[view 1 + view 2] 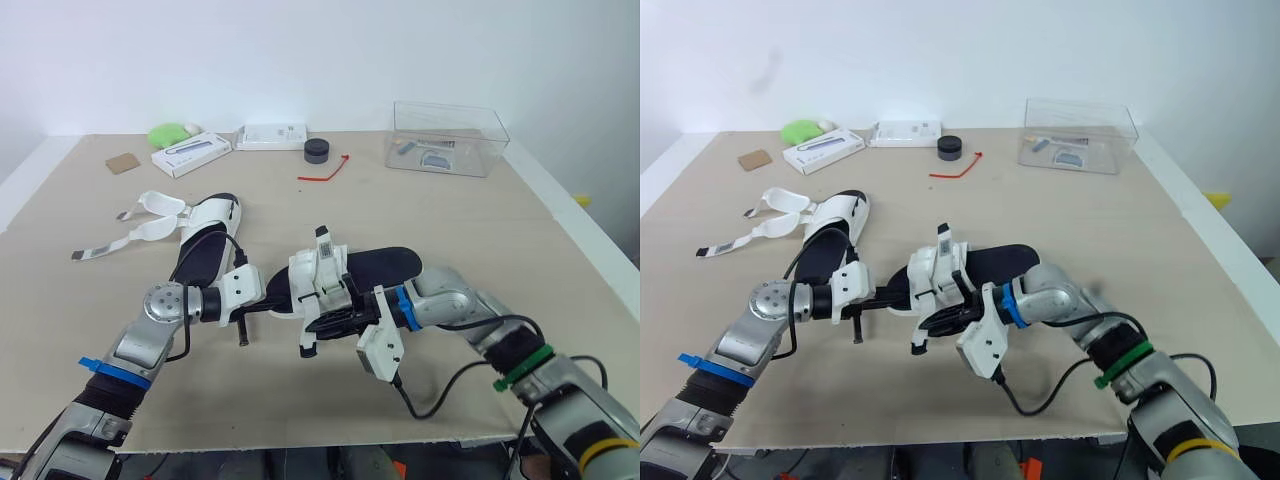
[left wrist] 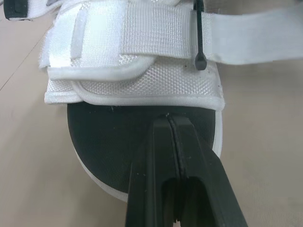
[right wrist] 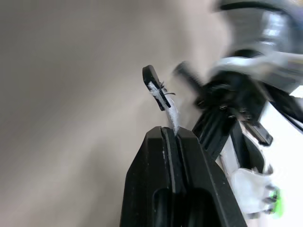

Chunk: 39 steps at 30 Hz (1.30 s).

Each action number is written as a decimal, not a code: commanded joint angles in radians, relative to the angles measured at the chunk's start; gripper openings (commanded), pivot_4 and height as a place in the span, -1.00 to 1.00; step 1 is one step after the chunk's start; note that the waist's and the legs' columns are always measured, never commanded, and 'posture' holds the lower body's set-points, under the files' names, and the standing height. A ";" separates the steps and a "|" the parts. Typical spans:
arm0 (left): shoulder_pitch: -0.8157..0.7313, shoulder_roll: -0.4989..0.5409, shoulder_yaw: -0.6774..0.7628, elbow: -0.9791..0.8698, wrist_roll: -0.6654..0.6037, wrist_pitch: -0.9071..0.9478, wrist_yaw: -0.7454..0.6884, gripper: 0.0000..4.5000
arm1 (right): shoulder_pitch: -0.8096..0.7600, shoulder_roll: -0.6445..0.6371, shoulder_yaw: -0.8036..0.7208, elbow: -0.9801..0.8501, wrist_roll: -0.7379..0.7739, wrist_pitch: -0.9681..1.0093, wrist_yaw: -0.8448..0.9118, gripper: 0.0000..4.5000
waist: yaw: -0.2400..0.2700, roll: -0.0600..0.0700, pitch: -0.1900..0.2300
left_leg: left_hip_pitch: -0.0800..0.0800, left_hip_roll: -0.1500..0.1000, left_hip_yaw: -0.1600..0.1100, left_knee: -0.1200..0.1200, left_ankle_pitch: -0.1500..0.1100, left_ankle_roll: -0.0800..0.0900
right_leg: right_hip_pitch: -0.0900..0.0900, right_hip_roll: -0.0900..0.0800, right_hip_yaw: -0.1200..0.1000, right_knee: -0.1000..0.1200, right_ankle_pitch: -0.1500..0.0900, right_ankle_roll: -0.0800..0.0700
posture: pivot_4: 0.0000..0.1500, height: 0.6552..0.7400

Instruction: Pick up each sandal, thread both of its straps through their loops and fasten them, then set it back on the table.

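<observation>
We see right claw (image 3: 171,131) clamped on strap (image 3: 162,98) end of sandal (image 1: 385,263); left claw (image 2: 169,120) fully closed, tips over its black insole (image 2: 106,142); other sandal (image 1: 205,245) lies unstrapped on tabletop (image 1: 470,235).

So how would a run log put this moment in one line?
left tool: shut, tips over sandal insole | right tool: shut on strap end | second sandal: on table, straps undone
</observation>
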 commanded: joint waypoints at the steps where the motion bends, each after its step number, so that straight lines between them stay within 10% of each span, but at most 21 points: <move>1: 0.041 0.016 -0.045 0.062 0.064 0.044 -0.006 -1.00 | 0.018 0.022 -0.071 -0.168 0.248 0.351 0.028 -0.96 | 0.000 0.000 0.000 | 0.000 0.000 0.000 0.000 0.000 0.000 | 0.000 0.000 0.000 0.000 0.000 0.000 | 1.00 1.00; 9: 0.031 0.005 -0.052 0.077 0.069 0.038 -0.010 -1.00 | -0.054 0.119 -0.212 -0.175 0.350 0.870 -0.068 -0.96 | 0.000 0.000 0.000 | 0.000 0.001 -0.001 0.000 0.000 -0.001 | -0.001 0.000 -0.003 0.000 0.001 -0.002 | 1.00 1.00; 33: 0.065 -0.012 -0.053 0.049 0.072 0.042 0.016 -1.00 | -0.255 0.256 -0.234 0.240 0.047 0.895 -0.034 -0.96 | 0.000 0.000 0.000 | -0.001 0.001 -0.001 0.000 0.000 -0.001 | -0.001 0.000 -0.005 0.000 0.001 0.003 | 1.00 1.00; 39: 0.073 -0.008 -0.050 0.042 0.071 0.046 0.022 -1.00 | -0.290 0.274 -0.251 0.291 -0.010 0.797 -0.067 0.08 | 0.000 0.001 0.000 | -0.001 0.001 -0.001 0.000 0.000 -0.001 | -0.001 0.000 -0.005 0.000 0.001 0.002 | 1.00 1.00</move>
